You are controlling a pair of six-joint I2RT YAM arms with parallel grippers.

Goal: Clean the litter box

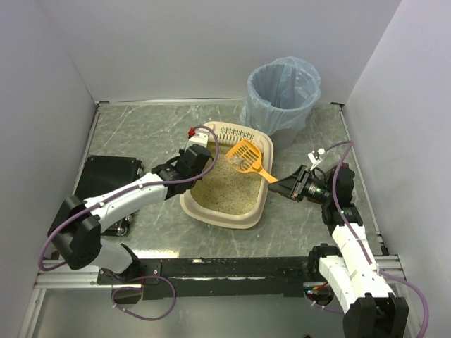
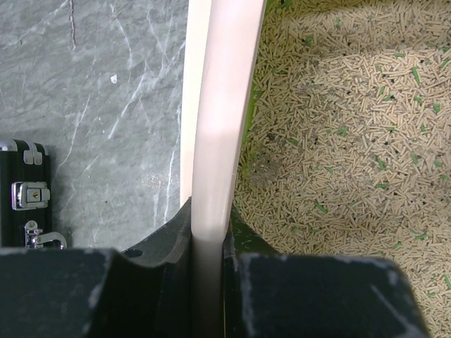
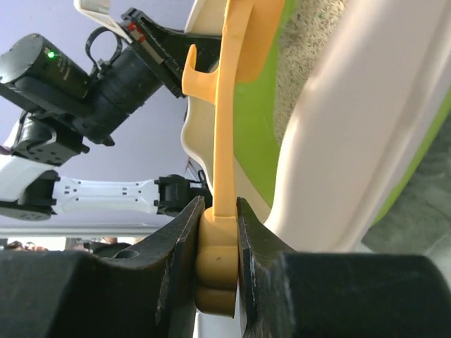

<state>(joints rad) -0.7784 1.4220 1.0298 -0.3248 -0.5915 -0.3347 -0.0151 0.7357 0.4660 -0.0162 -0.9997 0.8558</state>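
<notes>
Left gripper [image 2: 209, 243] pinches litter box [image 1: 225, 220] rim, right gripper [image 3: 218, 232] holds scoop [image 1: 245, 156]

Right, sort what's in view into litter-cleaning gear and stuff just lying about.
Job gear:
- litter box, rim clamped by the left gripper
- orange scoop, handle held by the right gripper, head over the box
- bin with blue bag, behind the box

Lying about:
- black latched case, far left
</notes>
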